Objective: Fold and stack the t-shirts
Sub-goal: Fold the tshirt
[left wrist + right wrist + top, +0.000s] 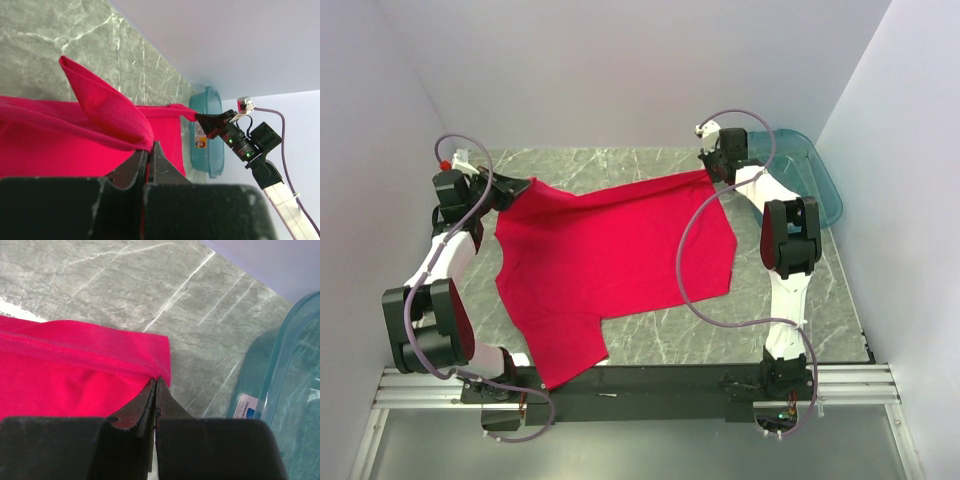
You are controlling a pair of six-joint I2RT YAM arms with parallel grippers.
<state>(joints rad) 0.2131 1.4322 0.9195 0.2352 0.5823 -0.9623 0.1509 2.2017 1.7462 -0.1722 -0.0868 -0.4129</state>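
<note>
Pinching a red t-shirt (610, 260) between them, the left gripper (512, 190) and right gripper (712, 172) each have jaws clamped tight on the cloth's far edge. The fabric spans the gap and drapes back toward the arm bases over the marble table (650, 345). Just beside the right gripper sits a teal bin (815, 180).

The left arm (442, 265) and right arm (786, 292) pair white link shells with bulky black joint housings. A lilac-grey cable (681, 255) loops loosely beside each. The right hand (200, 119) is black and wedge-shaped, with green indicator lights (239, 148) on the wrist behind it.
</note>
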